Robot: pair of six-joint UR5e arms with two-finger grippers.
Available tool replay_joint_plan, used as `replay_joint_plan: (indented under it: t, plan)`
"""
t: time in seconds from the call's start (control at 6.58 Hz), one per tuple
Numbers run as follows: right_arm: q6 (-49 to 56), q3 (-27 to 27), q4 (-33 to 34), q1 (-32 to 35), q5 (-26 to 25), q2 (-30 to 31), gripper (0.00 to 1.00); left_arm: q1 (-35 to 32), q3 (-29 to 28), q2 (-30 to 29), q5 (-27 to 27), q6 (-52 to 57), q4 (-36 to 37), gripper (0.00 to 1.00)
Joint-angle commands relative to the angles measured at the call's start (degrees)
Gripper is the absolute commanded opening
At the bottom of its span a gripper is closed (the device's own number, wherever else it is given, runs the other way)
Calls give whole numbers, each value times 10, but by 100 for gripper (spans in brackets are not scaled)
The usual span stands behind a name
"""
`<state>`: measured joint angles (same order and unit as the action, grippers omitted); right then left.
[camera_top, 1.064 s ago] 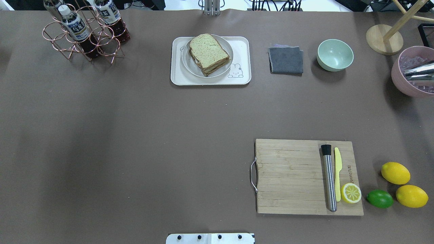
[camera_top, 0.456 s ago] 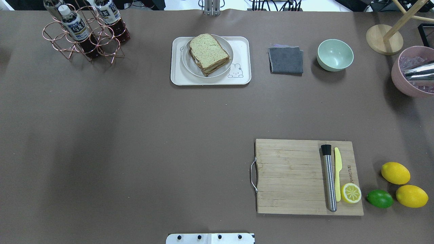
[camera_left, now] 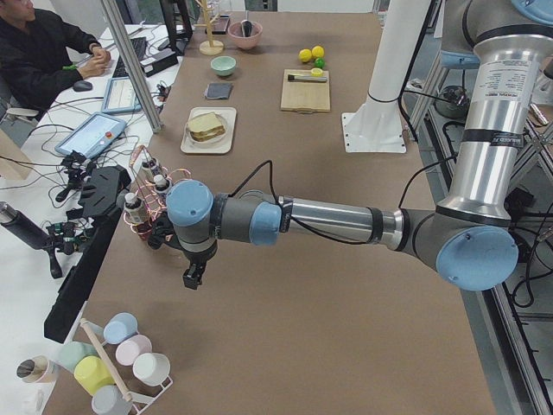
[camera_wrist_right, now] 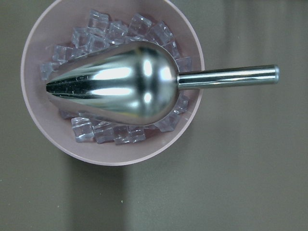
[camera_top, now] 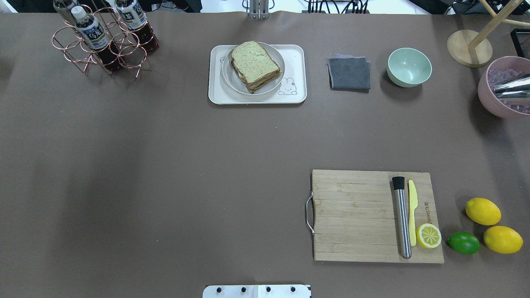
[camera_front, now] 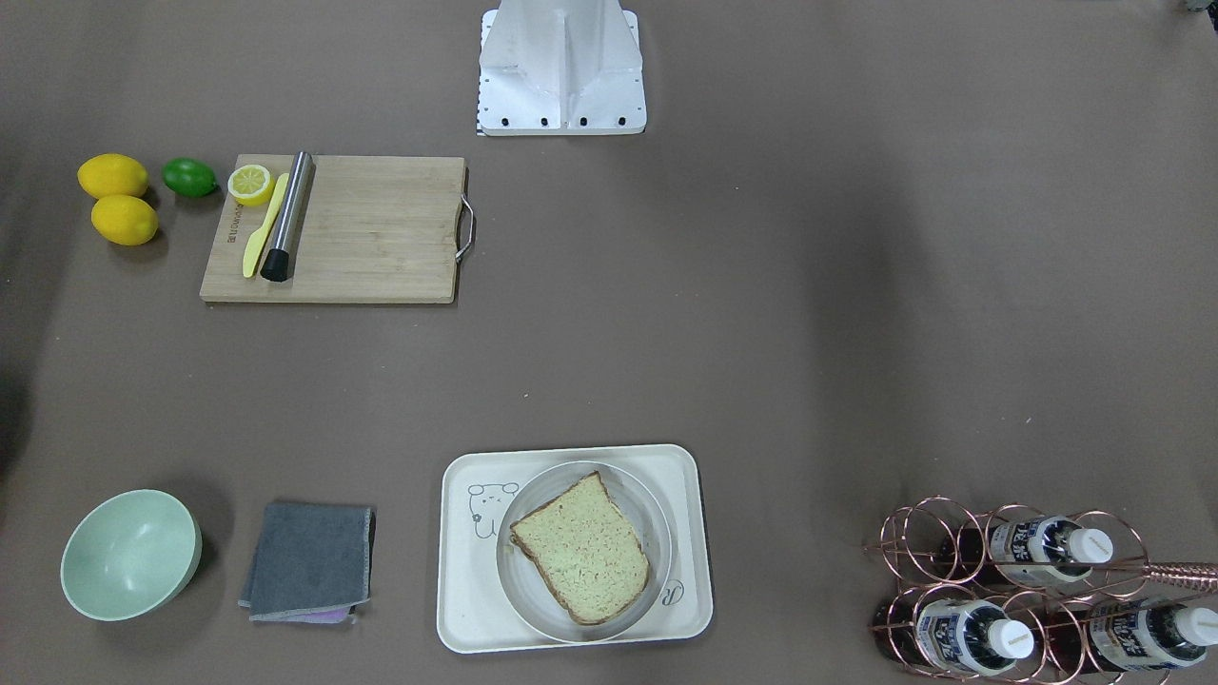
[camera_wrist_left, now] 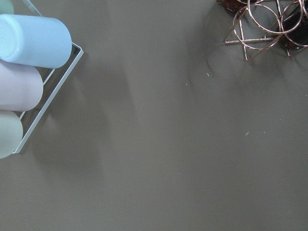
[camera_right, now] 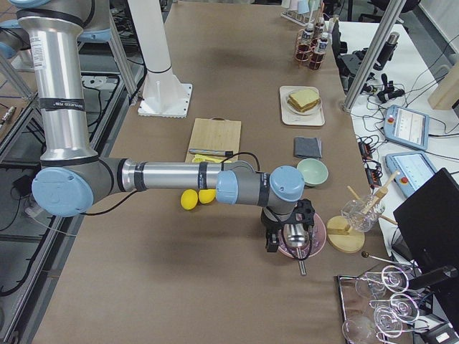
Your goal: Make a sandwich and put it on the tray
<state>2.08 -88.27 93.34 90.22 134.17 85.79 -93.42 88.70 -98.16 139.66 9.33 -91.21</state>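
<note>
The sandwich (camera_top: 253,66) lies on a round pale-grey plate (camera_top: 228,77) that sits on the cream tray (camera_top: 296,54) at the far middle of the table. It also shows in the front-facing view (camera_front: 582,547) on the tray (camera_front: 466,590); only the top bread slice shows clearly. My left gripper (camera_left: 193,277) hangs over bare table beside the bottle rack, far from the tray. My right gripper (camera_right: 285,233) hangs over bare table beside the pink ice bowl. Both show only in the side views, so I cannot tell whether they are open or shut.
A wooden cutting board (camera_top: 356,215) holds a steel muddler (camera_top: 401,217), yellow knife and lemon half. Lemons and a lime (camera_top: 463,242) lie beside it. A grey cloth (camera_top: 349,73), green bowl (camera_top: 409,66), bottle rack (camera_top: 103,39), pink ice bowl with scoop (camera_wrist_right: 113,82) and cup rack (camera_wrist_left: 29,77) stand around.
</note>
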Motion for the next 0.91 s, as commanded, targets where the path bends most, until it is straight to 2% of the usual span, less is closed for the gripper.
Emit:
replay_joint_plan:
  t: [0.0,0.76]
  plan:
    - [1,-10,0,0,1,6,100,-4,0,-2,0,0,0,98]
    - [4,-34,0,1,5,35,100,-4,2,2,0,4,-1,98]
